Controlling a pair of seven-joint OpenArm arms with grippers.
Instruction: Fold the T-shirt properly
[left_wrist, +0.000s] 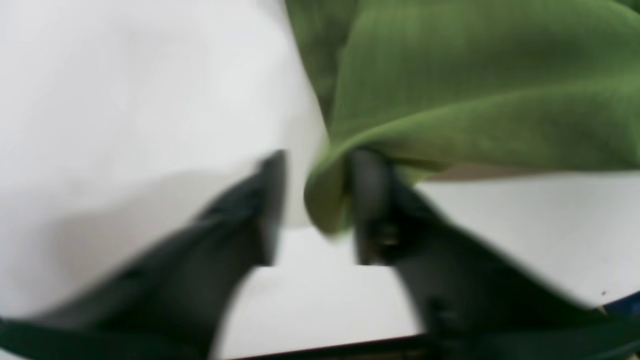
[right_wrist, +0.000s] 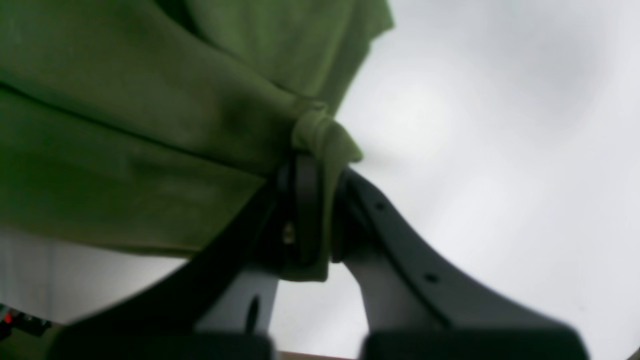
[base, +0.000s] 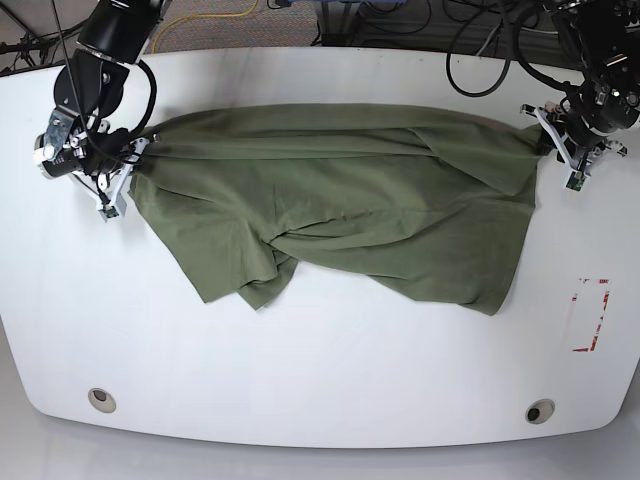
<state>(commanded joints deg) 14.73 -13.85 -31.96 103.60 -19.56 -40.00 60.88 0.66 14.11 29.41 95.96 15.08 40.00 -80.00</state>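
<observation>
While the right gripper (base: 128, 168) pinches one corner of the T-shirt (base: 350, 210) at the table's (base: 320, 370) left side, the cloth lies stretched and rumpled across the white top; at far right the left gripper (base: 552, 140) sits spread, cloth bunched between its fingers (left_wrist: 367, 200).

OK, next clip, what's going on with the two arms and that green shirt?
The T-shirt lies stretched between the two arms over the white table. The right gripper is shut on a bunched edge at the base view's left. The left gripper has cloth between its fingers at the other end, though a gap shows there. The shirt is crumpled and no fold is made yet.
</observation>
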